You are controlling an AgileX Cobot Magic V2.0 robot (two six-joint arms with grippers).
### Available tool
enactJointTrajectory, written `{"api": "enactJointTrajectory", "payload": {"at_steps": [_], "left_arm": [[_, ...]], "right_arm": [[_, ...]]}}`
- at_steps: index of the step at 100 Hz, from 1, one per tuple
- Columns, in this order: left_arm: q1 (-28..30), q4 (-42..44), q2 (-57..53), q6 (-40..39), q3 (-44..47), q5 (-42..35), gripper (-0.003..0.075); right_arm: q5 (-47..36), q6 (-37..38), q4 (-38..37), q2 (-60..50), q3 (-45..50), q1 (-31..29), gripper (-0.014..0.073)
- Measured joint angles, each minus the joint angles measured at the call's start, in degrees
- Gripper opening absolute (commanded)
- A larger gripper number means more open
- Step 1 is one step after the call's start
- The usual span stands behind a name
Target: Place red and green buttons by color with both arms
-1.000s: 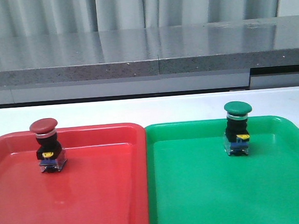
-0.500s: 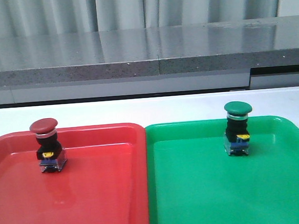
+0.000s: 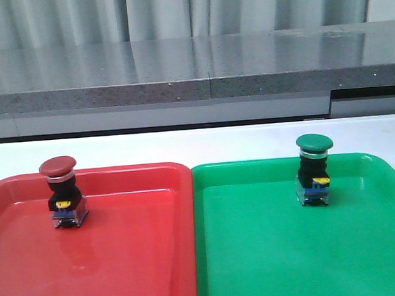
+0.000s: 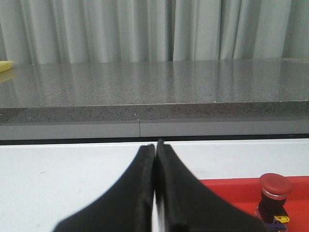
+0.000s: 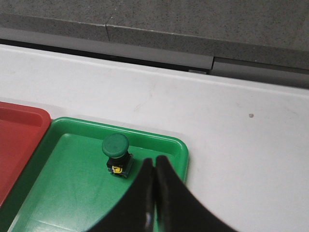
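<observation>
Red button (image 3: 59, 193) upright in red tray (image 3: 124, 261), green button (image 3: 315, 169) in green tray (image 3: 293, 250), colors matched; left gripper (image 4: 155, 147) and right gripper (image 5: 154, 162) clenched empty.

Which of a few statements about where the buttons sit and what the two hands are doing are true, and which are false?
1. The red button stands upright in the red tray. True.
2. The green button lies tipped over on the white table. False: it stands upright in the green tray.
3. The left hand is shut and holds nothing. True.
4. The right hand grips the green button. False: it is shut, empty, apart from it.
</observation>
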Motion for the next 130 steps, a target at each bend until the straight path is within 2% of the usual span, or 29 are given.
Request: {"api": "enactJointTrajectory", "payload": {"at_steps": [14, 32, 71, 92, 130], "left_arm": [[0.0, 0.0, 0.0, 0.0, 0.0, 0.0, -0.0019], [0.0, 0.0, 0.0, 0.0, 0.0, 0.0, -0.0019], [0.0, 0.0, 0.0, 0.0, 0.0, 0.0, -0.0019], [0.0, 0.0, 0.0, 0.0, 0.0, 0.0, -0.0019], [0.0, 0.0, 0.0, 0.0, 0.0, 0.0, -0.0019]], "right_arm": [[-2.5, 0.0, -0.2, -0.7, 2.2, 0.0, -0.0110], [-10.4, 0.0, -0.4, -5.0, 8.7, -0.5, -0.0110], [-25.7, 0.0, 0.8, -16.7, 24.2, -9.7, -0.0110], [-35.2, -1.5, 0.8, -22.8, 32.5, -10.6, -0.0110], [-36.6, -3.2, 1.8, -32.2, 39.7, -10.7, -0.0110]]}}
